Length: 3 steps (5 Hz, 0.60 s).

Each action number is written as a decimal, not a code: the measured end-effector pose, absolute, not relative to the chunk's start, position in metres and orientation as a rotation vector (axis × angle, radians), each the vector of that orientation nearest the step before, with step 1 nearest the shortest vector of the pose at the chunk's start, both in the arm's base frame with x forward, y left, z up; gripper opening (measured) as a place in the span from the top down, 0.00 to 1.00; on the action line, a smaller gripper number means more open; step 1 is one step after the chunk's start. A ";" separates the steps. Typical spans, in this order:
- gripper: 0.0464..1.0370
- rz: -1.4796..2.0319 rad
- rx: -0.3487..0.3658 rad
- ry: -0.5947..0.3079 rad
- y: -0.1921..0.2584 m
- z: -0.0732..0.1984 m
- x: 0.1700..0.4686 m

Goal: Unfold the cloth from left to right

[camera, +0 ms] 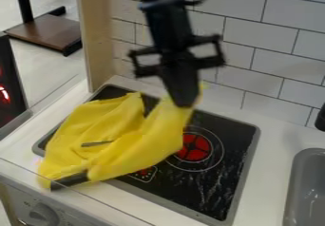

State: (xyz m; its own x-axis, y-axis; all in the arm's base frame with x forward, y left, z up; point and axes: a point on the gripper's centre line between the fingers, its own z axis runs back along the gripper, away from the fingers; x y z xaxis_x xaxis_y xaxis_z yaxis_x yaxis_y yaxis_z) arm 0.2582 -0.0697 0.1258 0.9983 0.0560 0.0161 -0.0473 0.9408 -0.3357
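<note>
Brown wood forms a low shelf (47, 32) on a dark stand at the far left, and a dark panel (9, 85) with a red glow sits at the left edge, nearer than the shelf. Near left, a round knob (43, 214) is on the front of the toy stove unit. An upright tan board (96, 35) stands at the far left corner of the white counter (273, 130).

The yellow cloth (105, 125) lies bunched over the left part of the black stovetop (219, 187), its near left end hanging past the grey rim onto the counter. It has 2 dark strips showing, 1 amid its folds and 1 at its near edge; what they are is hard to tell. Its right part rises in a slanting sheet to the black gripper (184, 101), which hangs above the far side of the stovetop, fingers narrow and pinching the cloth's raised end.

Just right of the cloth, 1 burner (192, 146) shows red inside pale rings. White tiles (266, 66) line the wall behind. At the right edge are a black fixture (320, 118) and, nearer, a grey sink (295, 187).
</note>
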 end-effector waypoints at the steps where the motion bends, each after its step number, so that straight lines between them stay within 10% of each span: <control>1: 1.00 0.009 -0.328 -0.007 -0.090 0.109 0.253; 3: 1.00 -0.089 -0.279 0.065 -0.121 0.060 0.239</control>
